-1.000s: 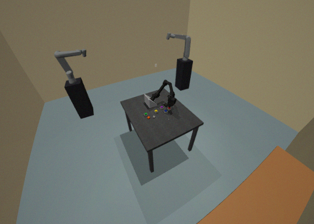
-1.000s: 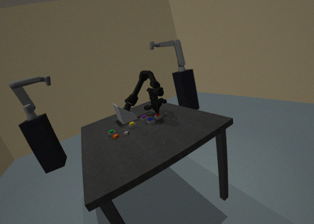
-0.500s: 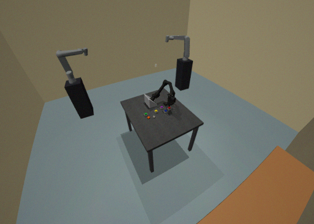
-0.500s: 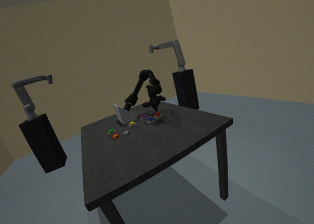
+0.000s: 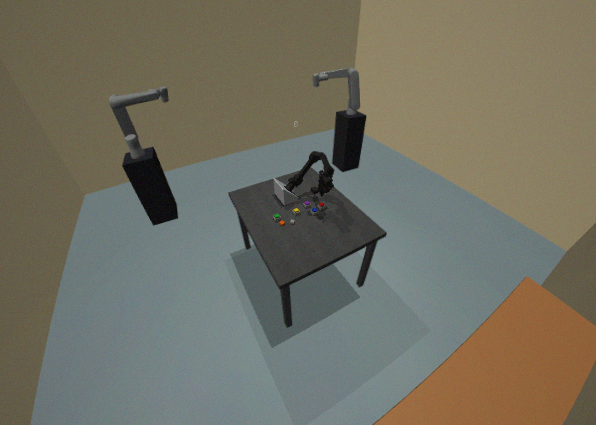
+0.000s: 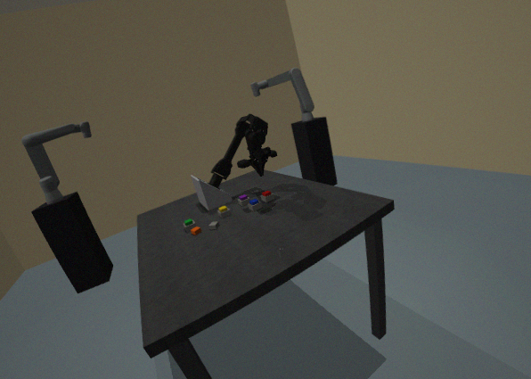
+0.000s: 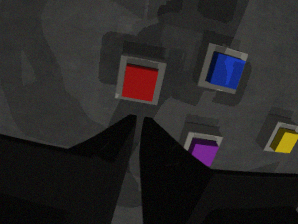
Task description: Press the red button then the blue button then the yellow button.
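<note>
The red button [image 5: 321, 205] [image 6: 265, 193] [image 7: 140, 82] sits in its grey housing on the dark table [image 5: 320, 247] [image 6: 249, 256]. The blue button [image 5: 314, 210] [image 6: 253, 201] [image 7: 226, 70] is beside it, and the yellow button [image 5: 296, 210] [image 6: 223, 209] [image 7: 286, 141] lies further along. My gripper [image 5: 318, 193] [image 6: 260, 172] [image 7: 139, 123] is shut and empty. It hangs above the table, clear of the red button, with its fingertips just short of the red button in the wrist view.
A purple button [image 5: 306, 203] [image 6: 242, 197] [image 7: 204, 151] and a green button [image 5: 276, 216] [image 6: 188, 222] are on the table too. An orange block [image 5: 282, 222] [image 6: 195, 231] and a grey block [image 5: 292, 221] [image 6: 214, 225] lie near the green button. A white wedge [image 5: 283, 192] [image 6: 206, 193] stands by the arm's base.
</note>
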